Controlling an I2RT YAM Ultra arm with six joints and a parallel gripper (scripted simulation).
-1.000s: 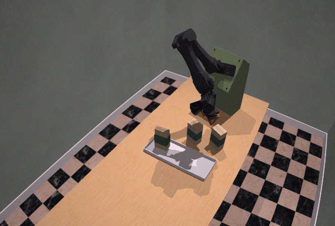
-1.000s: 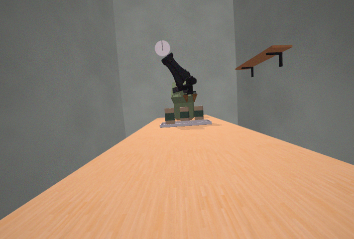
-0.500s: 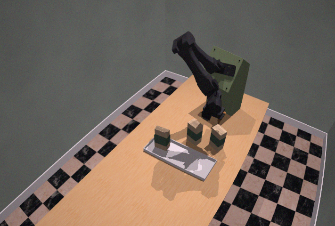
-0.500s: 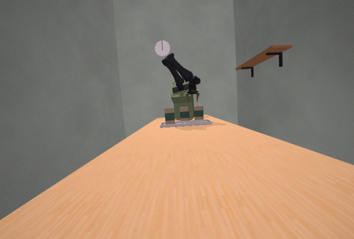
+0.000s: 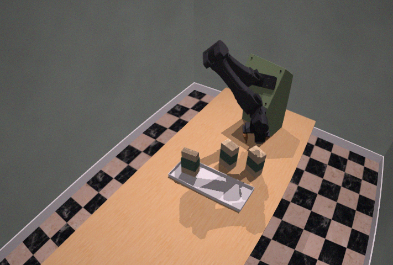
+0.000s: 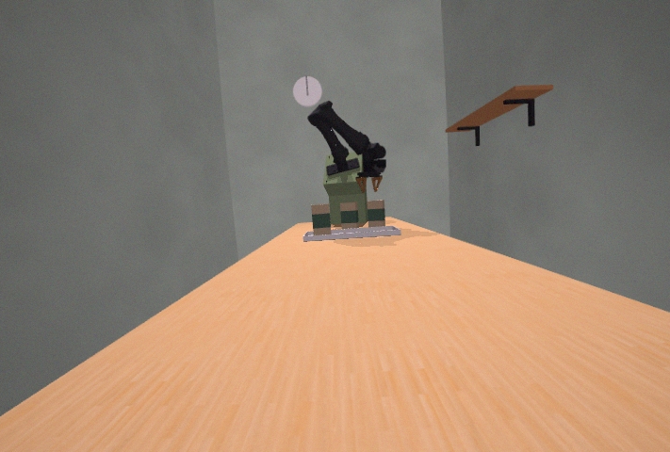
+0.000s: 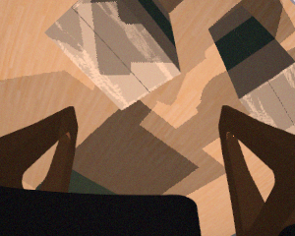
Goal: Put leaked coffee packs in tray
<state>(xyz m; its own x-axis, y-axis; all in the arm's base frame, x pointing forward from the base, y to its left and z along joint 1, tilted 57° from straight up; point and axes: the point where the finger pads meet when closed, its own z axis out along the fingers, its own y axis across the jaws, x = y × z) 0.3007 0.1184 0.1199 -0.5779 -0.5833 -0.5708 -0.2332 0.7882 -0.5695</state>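
Note:
Three upright coffee packs, tan with a dark green band, stand at the tray [image 5: 210, 185]: the left pack [image 5: 190, 160] on its left end, the middle pack [image 5: 229, 153] and the right pack [image 5: 256, 159] behind it. They also show in the exterior view [image 6: 320, 218], [image 6: 349, 213], [image 6: 376, 212]. My gripper [image 5: 250, 137] is open and empty. It hangs above the table behind the right pack, close to the arm's base. In the wrist view the open fingers frame bare table, with the right pack [image 7: 115, 46] and the middle pack [image 7: 265, 59] beyond them.
The green base block [image 5: 272, 93] stands just behind the gripper. A wall shelf [image 6: 498, 106] hangs far off to the right.

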